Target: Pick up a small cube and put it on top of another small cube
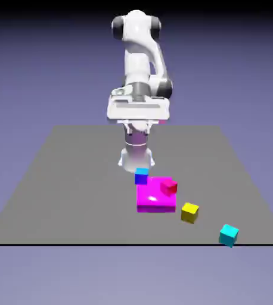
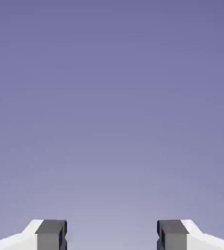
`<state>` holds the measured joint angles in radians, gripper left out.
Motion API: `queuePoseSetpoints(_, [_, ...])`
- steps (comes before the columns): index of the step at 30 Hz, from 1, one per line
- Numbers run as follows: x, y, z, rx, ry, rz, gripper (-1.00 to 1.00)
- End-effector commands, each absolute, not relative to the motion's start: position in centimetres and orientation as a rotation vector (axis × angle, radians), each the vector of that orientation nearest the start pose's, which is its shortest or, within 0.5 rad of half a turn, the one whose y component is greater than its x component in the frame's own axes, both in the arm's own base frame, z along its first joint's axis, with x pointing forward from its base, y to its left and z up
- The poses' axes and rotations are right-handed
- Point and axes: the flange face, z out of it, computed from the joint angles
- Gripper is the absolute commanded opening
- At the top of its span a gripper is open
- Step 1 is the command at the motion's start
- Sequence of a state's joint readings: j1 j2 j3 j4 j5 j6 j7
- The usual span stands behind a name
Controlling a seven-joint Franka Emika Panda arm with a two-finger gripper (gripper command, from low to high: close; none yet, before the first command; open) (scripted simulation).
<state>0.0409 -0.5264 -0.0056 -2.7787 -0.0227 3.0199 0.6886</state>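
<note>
Here, tool spread wide, gripping nothing, high at upper centre; cyan cube far off lower right, beyond yellow cube.

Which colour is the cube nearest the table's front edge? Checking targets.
Cyan cube, clearest in the exterior view.
</note>
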Motion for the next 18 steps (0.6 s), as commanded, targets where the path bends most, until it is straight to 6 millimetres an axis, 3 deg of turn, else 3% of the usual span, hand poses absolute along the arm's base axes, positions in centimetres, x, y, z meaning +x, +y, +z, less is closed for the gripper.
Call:
queuePoseSetpoints(1, [40.9,2.5,45.0,-2.624,0.743,-1.006,0.00])
queuePoseSetpoints(10, [47.3,12.2,39.6,-2.994,-0.245,-0.815,0.00])
queuePoseSetpoints(18, [50.3,22.0,32.3,-2.987,-1.255,-0.570,0.00])
